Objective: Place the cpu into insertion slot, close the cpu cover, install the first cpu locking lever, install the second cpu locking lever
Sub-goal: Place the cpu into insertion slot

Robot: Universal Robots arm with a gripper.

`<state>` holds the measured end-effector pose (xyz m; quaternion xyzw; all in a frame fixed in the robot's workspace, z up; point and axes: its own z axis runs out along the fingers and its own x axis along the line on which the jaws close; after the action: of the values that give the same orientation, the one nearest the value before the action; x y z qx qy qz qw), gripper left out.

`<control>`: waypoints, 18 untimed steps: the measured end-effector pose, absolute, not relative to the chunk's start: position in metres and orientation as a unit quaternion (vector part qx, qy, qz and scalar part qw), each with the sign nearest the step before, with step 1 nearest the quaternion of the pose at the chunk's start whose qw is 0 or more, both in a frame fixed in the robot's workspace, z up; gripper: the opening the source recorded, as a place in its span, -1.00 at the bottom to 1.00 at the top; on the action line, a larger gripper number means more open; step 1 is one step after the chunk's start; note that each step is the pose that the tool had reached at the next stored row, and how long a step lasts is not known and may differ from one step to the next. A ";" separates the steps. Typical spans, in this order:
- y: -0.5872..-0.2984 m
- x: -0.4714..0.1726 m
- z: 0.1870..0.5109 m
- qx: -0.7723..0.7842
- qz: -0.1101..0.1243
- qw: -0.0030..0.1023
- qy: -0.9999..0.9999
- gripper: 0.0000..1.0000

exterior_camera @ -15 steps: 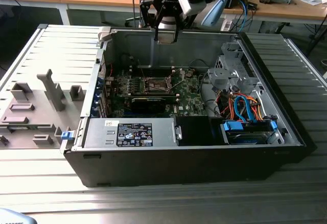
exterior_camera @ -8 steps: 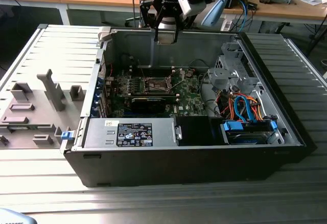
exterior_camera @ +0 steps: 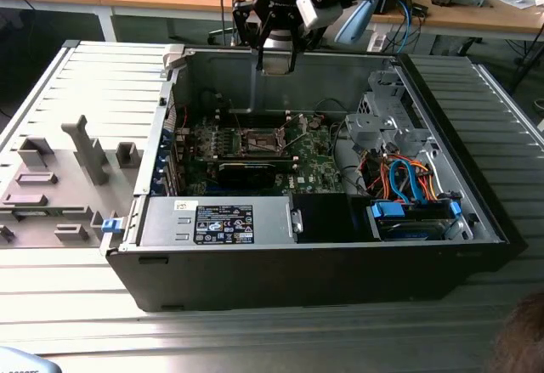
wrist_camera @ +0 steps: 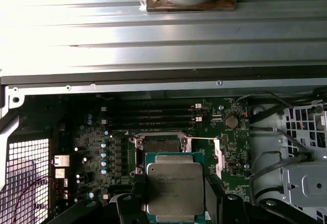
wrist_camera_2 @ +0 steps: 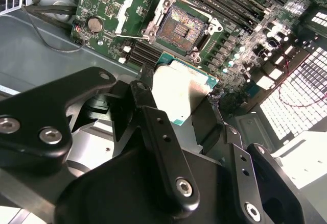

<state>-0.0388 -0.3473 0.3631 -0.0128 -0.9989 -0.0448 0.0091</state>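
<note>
My gripper [exterior_camera: 278, 54] hangs over the back rim of the open computer case, shut on the cpu [exterior_camera: 278, 61]. In both wrist views the cpu [wrist_camera_2: 181, 89] [wrist_camera: 174, 185] is a flat square chip with a silvery top, clamped by its edges between the black fingers [wrist_camera_2: 149, 113] [wrist_camera: 134, 206]. Well below it on the green motherboard [exterior_camera: 316, 156] lies the insertion slot [exterior_camera: 257, 142] [wrist_camera_2: 180, 26] [wrist_camera: 161, 143], a dark square socket lying bare. The cpu cover [wrist_camera_2: 132, 7] [wrist_camera: 216, 151] stands swung open beside the socket. The chip hides part of the socket in the first wrist view.
Black memory slots [wrist_camera: 150, 116] run along one side of the socket. A black card [exterior_camera: 246, 172], a power supply [exterior_camera: 221, 223], a drive cage [exterior_camera: 387, 122] and orange and blue cables [exterior_camera: 406, 182] crowd the case. Its side panel [exterior_camera: 76, 169] with grey fixtures lies at the exterior view's left.
</note>
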 end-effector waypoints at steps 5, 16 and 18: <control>-0.347 -0.039 0.362 -0.013 -0.045 0.009 -0.999 0.08; -0.347 -0.039 0.358 -0.013 -0.045 0.009 -0.999 0.08; -0.347 -0.039 0.358 -0.013 -0.045 0.009 -0.999 0.08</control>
<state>-0.0388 -0.3473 0.3577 -0.0128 -0.9989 -0.0448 0.0091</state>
